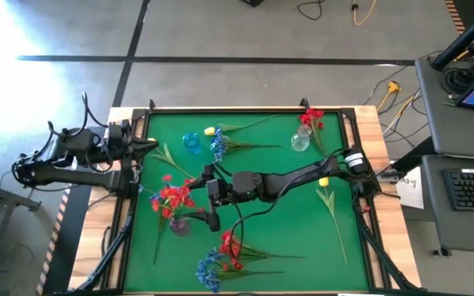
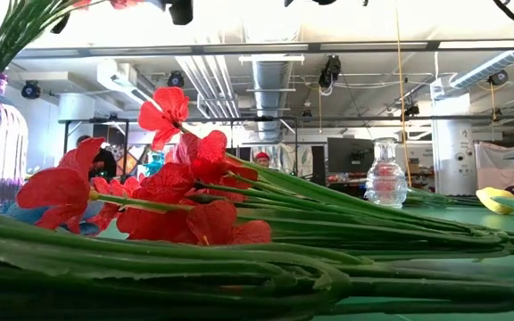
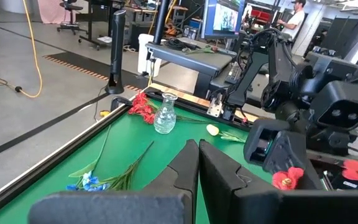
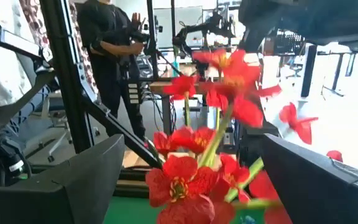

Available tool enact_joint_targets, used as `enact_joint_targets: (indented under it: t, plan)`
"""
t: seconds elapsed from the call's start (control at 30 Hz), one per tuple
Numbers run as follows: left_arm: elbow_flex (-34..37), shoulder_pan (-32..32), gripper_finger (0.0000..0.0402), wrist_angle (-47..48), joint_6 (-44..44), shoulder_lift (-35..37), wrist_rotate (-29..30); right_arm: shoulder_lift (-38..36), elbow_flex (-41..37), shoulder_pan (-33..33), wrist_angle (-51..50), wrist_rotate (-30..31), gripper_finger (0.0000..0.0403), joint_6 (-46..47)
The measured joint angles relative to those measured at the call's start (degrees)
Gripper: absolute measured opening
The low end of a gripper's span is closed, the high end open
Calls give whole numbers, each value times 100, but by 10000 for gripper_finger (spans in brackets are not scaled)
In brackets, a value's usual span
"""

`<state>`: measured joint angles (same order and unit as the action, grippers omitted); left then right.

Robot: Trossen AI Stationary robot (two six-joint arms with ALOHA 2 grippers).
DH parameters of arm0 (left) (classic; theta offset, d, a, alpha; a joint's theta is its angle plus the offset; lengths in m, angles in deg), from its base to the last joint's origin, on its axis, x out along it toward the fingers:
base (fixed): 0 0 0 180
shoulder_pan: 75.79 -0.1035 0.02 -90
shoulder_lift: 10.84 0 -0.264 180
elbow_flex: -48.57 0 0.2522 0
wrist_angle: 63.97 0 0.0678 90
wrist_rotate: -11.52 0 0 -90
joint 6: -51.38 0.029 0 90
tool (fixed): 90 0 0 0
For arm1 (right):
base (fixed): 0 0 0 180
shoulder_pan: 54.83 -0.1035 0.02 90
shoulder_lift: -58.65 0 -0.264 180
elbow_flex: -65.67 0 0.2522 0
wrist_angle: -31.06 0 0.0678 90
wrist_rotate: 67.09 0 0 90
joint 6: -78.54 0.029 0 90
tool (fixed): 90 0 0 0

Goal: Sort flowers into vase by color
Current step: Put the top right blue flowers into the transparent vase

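A bunch of red flowers stands in a purple vase at the table's left middle. My right gripper reaches in from the right. It is open, with its fingers wide on either side of the red blossoms. My left gripper waits shut at the left edge. A clear vase at the far right is empty, with red flowers lying beside it. A blue vase stands far left. Loose blue and yellow flowers lie near it. More red and blue flowers lie in a pile at the near edge.
A yellow flower lies on the right with its stem running toward the near edge. The green mat has a raised frame. In the low view the near pile's stems fill the foreground. People stand beyond the table in the right wrist view.
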<state>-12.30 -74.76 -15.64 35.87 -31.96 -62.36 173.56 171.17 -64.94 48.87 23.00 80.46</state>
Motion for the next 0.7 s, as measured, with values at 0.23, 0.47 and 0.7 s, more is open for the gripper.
enact_joint_targets:
  t: [0.23, 0.47, 0.7]
  plan:
    - [0, 1, 0, 0, 0, 0, 0, -330, -4, 0, -621, 62, 366, 44]
    - [0, 0, 0, 2, 1, 2, 0, -734, -4, 0, -1514, 201, 366, 170]
    - [0, 0, 0, 2, 2, 0, 0, -1049, -4, 0, -1870, 200, 366, 218]
